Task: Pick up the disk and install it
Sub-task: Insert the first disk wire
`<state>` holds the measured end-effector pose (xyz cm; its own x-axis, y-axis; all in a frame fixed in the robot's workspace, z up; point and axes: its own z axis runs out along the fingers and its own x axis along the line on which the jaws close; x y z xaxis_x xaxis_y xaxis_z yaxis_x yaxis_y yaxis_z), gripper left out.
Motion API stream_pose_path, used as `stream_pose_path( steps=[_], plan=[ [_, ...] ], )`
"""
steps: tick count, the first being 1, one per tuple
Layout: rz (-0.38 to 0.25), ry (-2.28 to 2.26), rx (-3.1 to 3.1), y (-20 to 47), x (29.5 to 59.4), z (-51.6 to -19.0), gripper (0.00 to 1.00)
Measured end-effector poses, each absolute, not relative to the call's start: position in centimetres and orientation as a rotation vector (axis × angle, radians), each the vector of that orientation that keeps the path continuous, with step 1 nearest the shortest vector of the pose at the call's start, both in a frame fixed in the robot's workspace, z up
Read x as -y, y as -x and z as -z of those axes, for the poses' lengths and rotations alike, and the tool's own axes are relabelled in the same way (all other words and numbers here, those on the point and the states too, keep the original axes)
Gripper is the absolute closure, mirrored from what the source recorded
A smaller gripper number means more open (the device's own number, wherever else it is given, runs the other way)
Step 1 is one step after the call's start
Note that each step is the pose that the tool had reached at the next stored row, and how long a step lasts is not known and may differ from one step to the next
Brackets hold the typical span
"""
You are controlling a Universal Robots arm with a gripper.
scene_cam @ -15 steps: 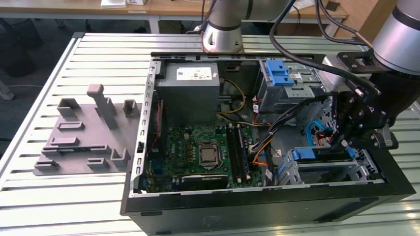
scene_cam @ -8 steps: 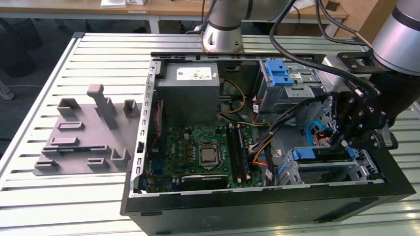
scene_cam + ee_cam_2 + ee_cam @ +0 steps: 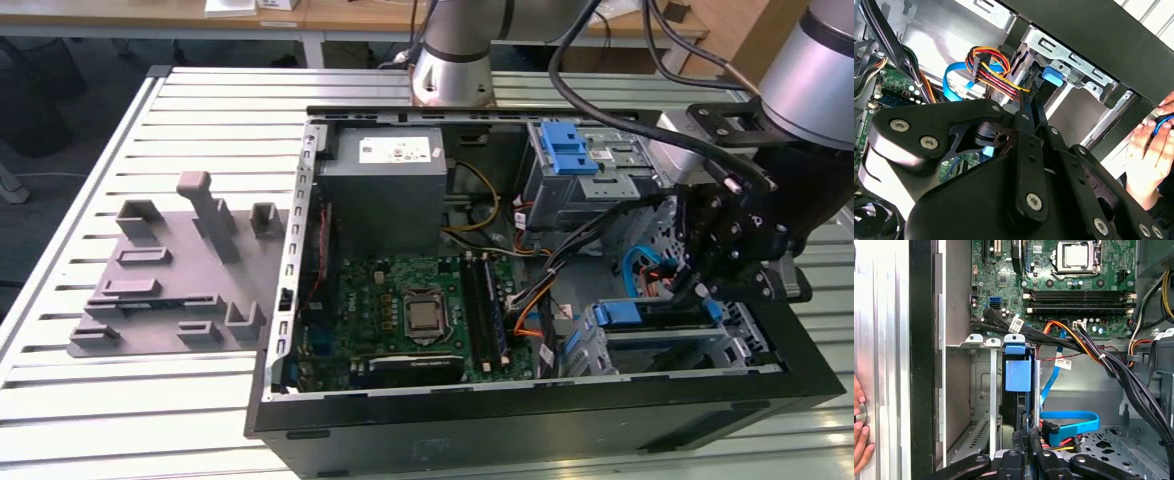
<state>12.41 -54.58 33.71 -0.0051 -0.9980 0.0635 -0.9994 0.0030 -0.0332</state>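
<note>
1. In the exterior view, an open computer case (image 3: 534, 420) is lying on a slatted metal table (image 3: 80, 420), with the green circuit board (image 3: 400, 320) showing inside it.
2. The arm is reaching down into the case at the exterior view's right, and the gripper (image 3: 707, 290) is sitting just above the drive bay (image 3: 661, 340) in the near right corner of the case.
3. The disk (image 3: 1018, 390) is standing on edge in that bay, with a blue plastic tab at its near end; in the first wrist view it is sitting between the bay's metal walls (image 3: 981, 385).
4. The gripper's black fingers (image 3: 1026, 452) are lying close together around the disk's edge and appear to be pinching it, though the contact itself is partly hidden.
5. A flat blue cable (image 3: 1069, 420) and a bundle of red, yellow and orange wires (image 3: 999, 75) are running just beside the gripper.
6. A grey plastic fixture (image 3: 180, 290) is lying on the table at the exterior view's left, well apart from the case.
7. A person's hand (image 3: 1149, 155) is resting outside the case wall, holding something blue.
</note>
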Motion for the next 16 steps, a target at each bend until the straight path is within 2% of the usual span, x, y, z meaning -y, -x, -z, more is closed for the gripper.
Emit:
stream_pose_path(
  steps=[16],
  plan=[
    [-0.097,-2.194,2.225,-12.44,54.77,-33.45,0.84]
  ],
)
